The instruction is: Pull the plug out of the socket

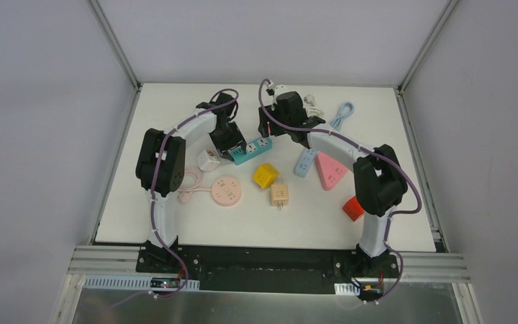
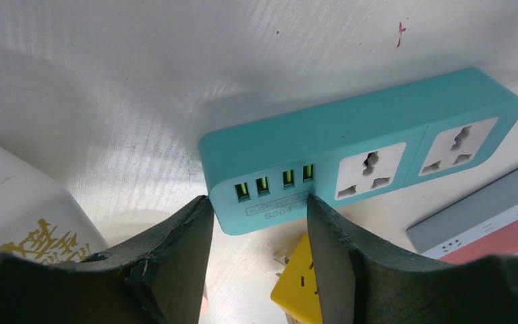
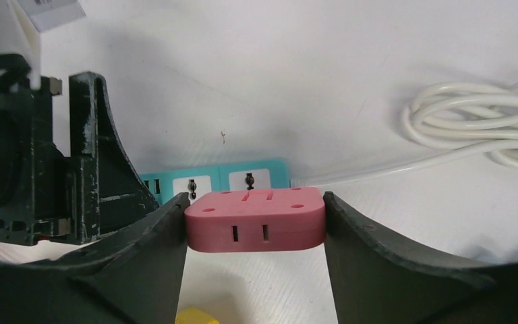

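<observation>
While the spread left end effector (image 2: 257, 200) straddles the teal socket strip (image 2: 378, 128), the right end effector (image 3: 255, 197) pinches the pink plug (image 3: 255, 226), seemingly unplugged; next, lift clear

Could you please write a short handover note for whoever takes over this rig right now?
Left gripper: open, with its fingertips at the USB end of the teal power strip. I cannot tell whether they press on it.
Right gripper: shut on the pink plug, which is held apart from the strip.
Done: both sockets on the strip are empty, so the plug looks to be out.
Left: probably set the plug down on the table and release.
</observation>
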{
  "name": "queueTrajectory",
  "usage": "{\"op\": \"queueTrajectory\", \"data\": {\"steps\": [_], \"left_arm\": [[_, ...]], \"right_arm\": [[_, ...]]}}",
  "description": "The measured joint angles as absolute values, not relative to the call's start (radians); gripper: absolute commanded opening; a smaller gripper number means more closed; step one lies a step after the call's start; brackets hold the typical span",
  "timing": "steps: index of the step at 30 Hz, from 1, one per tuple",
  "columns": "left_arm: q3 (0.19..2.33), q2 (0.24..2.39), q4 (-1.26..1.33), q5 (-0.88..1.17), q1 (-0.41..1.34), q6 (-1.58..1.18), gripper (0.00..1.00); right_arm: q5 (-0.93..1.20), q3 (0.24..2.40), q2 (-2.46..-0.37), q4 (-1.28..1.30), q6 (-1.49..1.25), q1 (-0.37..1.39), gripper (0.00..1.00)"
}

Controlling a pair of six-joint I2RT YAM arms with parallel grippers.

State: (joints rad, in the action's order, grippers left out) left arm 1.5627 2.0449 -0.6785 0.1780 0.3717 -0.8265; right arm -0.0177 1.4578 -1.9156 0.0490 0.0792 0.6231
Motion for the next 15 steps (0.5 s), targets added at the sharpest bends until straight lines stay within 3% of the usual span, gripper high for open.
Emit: {"op": "queueTrajectory", "data": {"steps": [7,15], "left_arm": [[1.544,2.034,-0.647,0.181,0.370,-0.826,0.51],[1.505,1.837,-0.566,0.172,0.364,-0.799,0.63]], "right_arm": [[-0.016,1.423,-1.847,0.041,-0.010,0.547,0.37],[0.014,1.353,-1.807,0.120,-0.187,0.419,0.42]]}}
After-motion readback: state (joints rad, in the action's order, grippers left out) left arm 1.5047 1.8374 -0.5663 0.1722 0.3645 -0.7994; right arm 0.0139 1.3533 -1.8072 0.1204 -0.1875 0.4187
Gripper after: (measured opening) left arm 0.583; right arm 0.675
